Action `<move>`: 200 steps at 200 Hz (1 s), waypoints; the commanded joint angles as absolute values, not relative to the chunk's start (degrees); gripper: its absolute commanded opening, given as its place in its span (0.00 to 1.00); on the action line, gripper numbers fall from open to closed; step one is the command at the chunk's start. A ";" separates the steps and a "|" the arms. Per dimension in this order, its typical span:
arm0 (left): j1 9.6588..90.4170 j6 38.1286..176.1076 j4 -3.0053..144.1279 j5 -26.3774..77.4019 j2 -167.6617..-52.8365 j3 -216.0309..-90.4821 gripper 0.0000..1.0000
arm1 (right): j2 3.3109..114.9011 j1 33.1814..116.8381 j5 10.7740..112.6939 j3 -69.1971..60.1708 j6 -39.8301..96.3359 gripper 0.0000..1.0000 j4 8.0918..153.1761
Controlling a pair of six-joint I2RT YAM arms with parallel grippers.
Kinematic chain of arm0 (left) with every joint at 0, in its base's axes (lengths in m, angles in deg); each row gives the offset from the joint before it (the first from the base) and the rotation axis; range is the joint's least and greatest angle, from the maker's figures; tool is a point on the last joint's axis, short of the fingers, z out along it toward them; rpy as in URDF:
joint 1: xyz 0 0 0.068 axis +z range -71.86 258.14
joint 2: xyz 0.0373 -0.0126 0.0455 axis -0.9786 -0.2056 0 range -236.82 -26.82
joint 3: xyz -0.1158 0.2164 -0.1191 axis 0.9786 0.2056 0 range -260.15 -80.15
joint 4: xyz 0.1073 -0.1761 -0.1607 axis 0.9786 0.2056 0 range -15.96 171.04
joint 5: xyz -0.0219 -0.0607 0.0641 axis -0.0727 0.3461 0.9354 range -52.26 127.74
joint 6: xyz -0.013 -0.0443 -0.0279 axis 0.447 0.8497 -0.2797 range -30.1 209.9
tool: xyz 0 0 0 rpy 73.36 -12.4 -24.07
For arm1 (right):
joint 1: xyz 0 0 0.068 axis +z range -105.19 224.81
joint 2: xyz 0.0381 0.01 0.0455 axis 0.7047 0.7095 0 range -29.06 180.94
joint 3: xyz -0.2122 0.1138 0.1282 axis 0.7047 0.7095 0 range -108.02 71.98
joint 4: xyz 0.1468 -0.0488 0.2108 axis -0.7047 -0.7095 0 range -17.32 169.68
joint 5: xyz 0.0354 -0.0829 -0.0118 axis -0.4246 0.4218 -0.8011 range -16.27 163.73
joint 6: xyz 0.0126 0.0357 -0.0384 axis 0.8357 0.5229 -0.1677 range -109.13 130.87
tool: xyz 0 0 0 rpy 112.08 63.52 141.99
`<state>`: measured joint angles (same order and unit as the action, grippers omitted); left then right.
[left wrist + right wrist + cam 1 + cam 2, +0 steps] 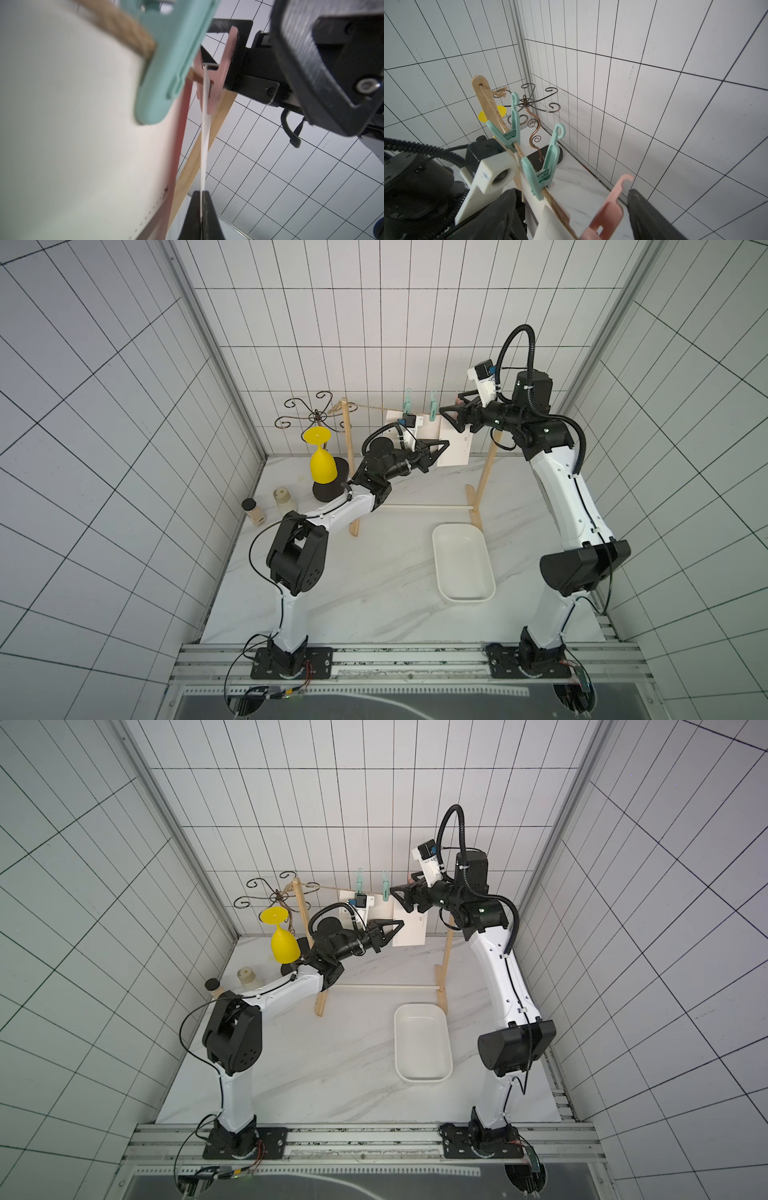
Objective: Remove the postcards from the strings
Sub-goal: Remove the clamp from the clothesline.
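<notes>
Postcards (428,428), three thin off-white rectangular paper cards, hang side by side from the thin tan-brown twisted twine cord (370,408). The cord is stretched between two light wooden posts (348,456) of a frame standing along the far edge of the white marble-patterned bench (353,593). Two teal plastic clothes pegs (543,172) clip the cards nearer the left post. A pink plastic clothes peg (607,212) clips the postcard nearest the right post (456,450). The left gripper (201,200) is clamped on an edge of that card below the peg, seen edge-on in the left wrist view. The right gripper (451,405), level with the cord, has its jaws spread on either side of the pink peg's handles; they are not pressing it. A white rectangular plastic tray (437,560) lies toward the bench's right edge, nearer than the frame. At the far left corner, a yellow plastic goblet (322,466) hangs inverted from a dark scrolled wire rack (316,412).
</notes>
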<state>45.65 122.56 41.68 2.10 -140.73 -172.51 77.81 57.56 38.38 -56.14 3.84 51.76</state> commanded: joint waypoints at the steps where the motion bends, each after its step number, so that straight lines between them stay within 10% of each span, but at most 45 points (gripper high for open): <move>1: 46.14 121.54 42.84 1.98 -138.79 -173.90 0.00 | 78.96 58.24 38.19 -59.59 2.43 0.85 49.09; 200: 47.40 123.78 44.09 -3.12 -140.59 -176.55 0.00 | 75.97 55.44 23.59 -57.16 0.58 0.59 48.75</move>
<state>47.09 122.93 44.77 -2.49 -140.71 -174.39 77.33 56.42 28.54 -56.18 0.65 50.36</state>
